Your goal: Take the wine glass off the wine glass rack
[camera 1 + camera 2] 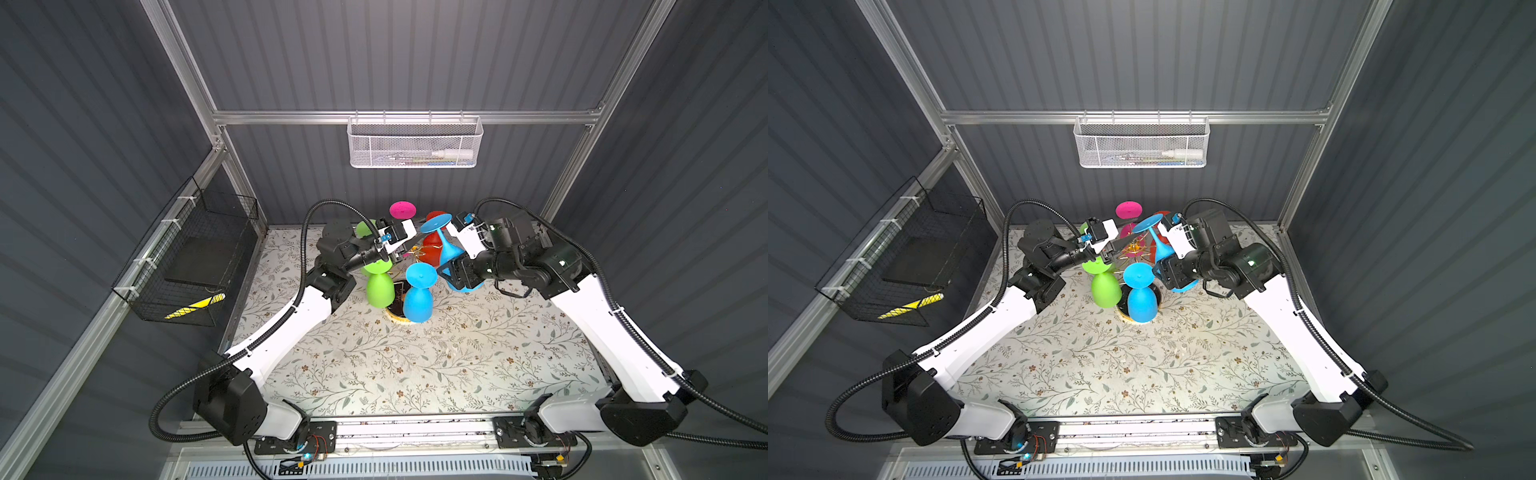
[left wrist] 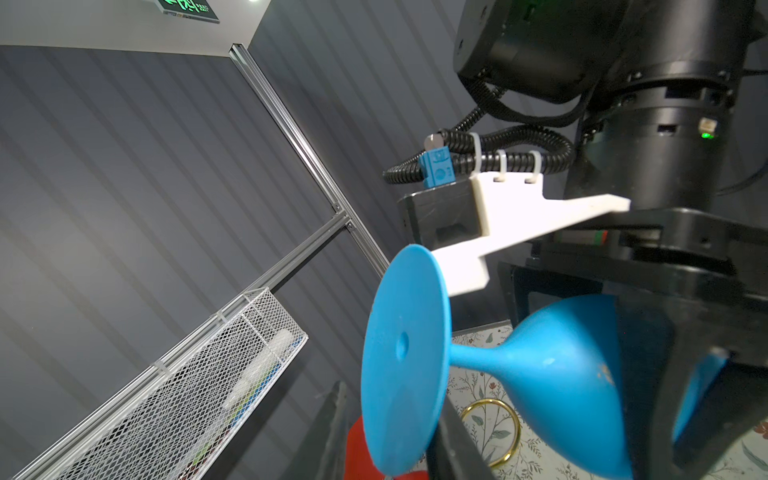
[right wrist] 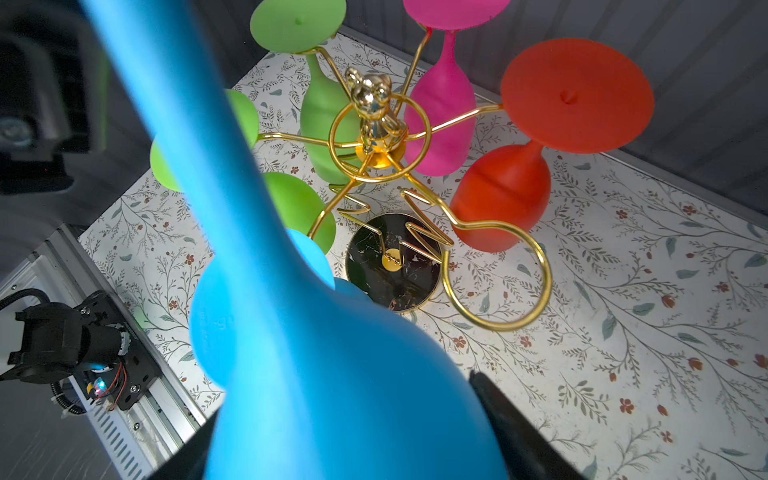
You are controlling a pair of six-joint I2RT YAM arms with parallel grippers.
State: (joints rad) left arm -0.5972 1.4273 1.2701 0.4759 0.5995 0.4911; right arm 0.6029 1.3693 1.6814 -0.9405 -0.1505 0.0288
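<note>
Starting nearest the arm mounts, the floral table cover (image 1: 415, 365) spreads up to the wine glass rack (image 3: 407, 286), whose round black base stands toward the far middle. Its gold arms carry glasses bowl-down: a hanging blue glass (image 1: 417, 301) is closest, with a near green glass (image 1: 379, 289) just beside it on the left. A far green glass (image 3: 320, 120), a red glass (image 3: 503, 195) and a pink glass (image 3: 442, 112) hang behind. One gold ring (image 3: 496, 286) juts out with only the cover showing through it. To the rack's right, the right gripper (image 1: 461, 278) is clamped around the bowl of the held blue wine glass (image 2: 536, 361). That glass is clear of the rack and tilted, its foot leaning up toward the rack's top. The left gripper (image 1: 1121, 245) hovers at the rack's top from the left; its dark fingers (image 2: 332, 419) show a gap between them, with nothing seen gripped. On the left wall a black wire basket (image 1: 232, 216) holds a dark flat slab (image 1: 199, 262) and a yellow-and-black striped piece (image 1: 195, 309). Farthest, a white mesh basket (image 1: 353, 141) on the back rail holds a white bottle (image 1: 451, 154) lying on its side among small, unclear items.
</note>
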